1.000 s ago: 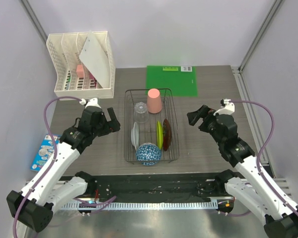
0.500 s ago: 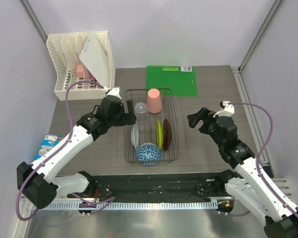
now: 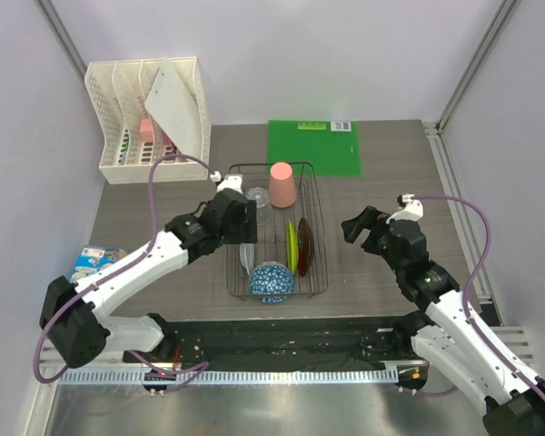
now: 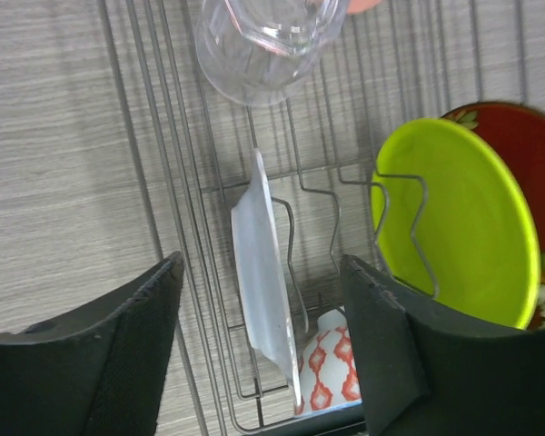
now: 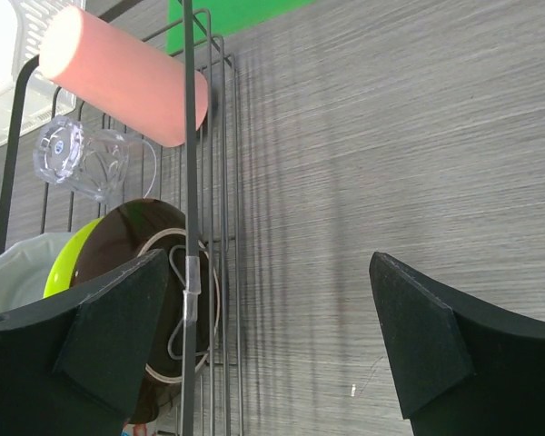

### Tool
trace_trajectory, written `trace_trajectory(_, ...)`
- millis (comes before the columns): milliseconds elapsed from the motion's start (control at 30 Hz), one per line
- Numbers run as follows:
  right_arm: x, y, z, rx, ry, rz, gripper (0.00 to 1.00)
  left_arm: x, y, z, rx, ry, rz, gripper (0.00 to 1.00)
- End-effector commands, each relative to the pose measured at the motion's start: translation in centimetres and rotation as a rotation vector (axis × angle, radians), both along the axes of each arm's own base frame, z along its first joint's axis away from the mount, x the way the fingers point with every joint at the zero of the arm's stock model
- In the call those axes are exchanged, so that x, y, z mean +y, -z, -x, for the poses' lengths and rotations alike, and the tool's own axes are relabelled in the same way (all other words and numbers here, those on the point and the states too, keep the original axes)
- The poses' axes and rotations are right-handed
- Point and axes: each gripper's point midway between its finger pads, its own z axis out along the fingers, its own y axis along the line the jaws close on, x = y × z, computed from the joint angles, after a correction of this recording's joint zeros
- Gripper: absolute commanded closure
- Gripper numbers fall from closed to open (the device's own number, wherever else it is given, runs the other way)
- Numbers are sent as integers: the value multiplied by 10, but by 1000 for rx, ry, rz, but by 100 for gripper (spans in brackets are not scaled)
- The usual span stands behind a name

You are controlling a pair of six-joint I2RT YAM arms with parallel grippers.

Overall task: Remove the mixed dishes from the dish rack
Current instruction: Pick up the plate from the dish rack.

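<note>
The dark wire dish rack [image 3: 321, 241] stands mid-table. It holds an upside-down salmon-pink cup [image 3: 282, 184], a clear tumbler [image 3: 257, 202], a white plate [image 3: 246, 258], a yellow-green plate [image 3: 292, 246], a dark red plate [image 3: 305, 245] and a patterned bowl [image 3: 272, 281]. My left gripper [image 3: 246, 221] is open over the rack's left side. In the left wrist view its gripper [image 4: 263, 363] straddles the upright white plate [image 4: 262, 291] without touching it, with the tumbler [image 4: 259, 45] beyond. My right gripper [image 3: 356, 227] is open and empty just right of the rack, facing the dark red plate [image 5: 154, 300].
A white lattice organizer [image 3: 150, 118] with a leaning white board stands at the back left. A green mat [image 3: 313, 150] lies behind the rack. A blue packet [image 3: 89, 263] lies at the table's left edge.
My left arm has swung right from beside the rack to over its left side, above the white plate. My right gripper has lowered slightly.
</note>
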Motion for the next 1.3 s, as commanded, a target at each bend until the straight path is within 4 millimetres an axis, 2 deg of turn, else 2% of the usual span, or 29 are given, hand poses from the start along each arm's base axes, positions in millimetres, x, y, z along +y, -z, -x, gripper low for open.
trace_trajectory(0,6,-7,-5,-41,-3,-46,3,-7,-1,-5,-52,-40,-52,34)
trace_trajectory(333,9,-4,-8,-24,-11,-37,3,-9,25,2,-43,-98,-165,53)
trace_trajectory(567,5,2,-5,-18,0,-28,3,-7,47,6,-7,-120,-223,61)
trace_trajectory(667,5,4,-5,-12,-2,-25,4,-5,50,7,-5,-130,-228,65)
trace_trajectory(733,6,4,-6,-9,-2,-29,4,-4,47,7,-12,-132,-224,69)
trace_trajectory(933,9,4,-7,-4,-9,-34,4,0,25,6,-53,-142,-207,100)
trace_trajectory(1267,8,3,-5,-9,-7,-41,4,-4,-11,3,-103,-134,-162,100)
